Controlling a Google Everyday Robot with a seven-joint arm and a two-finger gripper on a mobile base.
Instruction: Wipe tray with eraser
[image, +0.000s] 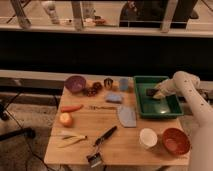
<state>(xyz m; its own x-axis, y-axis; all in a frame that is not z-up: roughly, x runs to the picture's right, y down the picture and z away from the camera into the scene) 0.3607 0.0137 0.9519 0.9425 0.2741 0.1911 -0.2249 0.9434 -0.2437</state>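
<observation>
a: what's the layout?
b: wooden worktop (125, 137), with the green tray (161, 106) on its right rear part and an orange-red bowl (175, 142) in front of that.
a: and the tool?
b: the tool (159, 93) is down inside the tray, toward the back. it is clenched.
a: the eraser?
b: the dark eraser (151, 92) is held at the tool's tip.

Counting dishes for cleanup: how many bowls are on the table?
2: purple bowl back left, orange-red bowl front right; none seem hidden. Gripper is over the green tray.
</observation>
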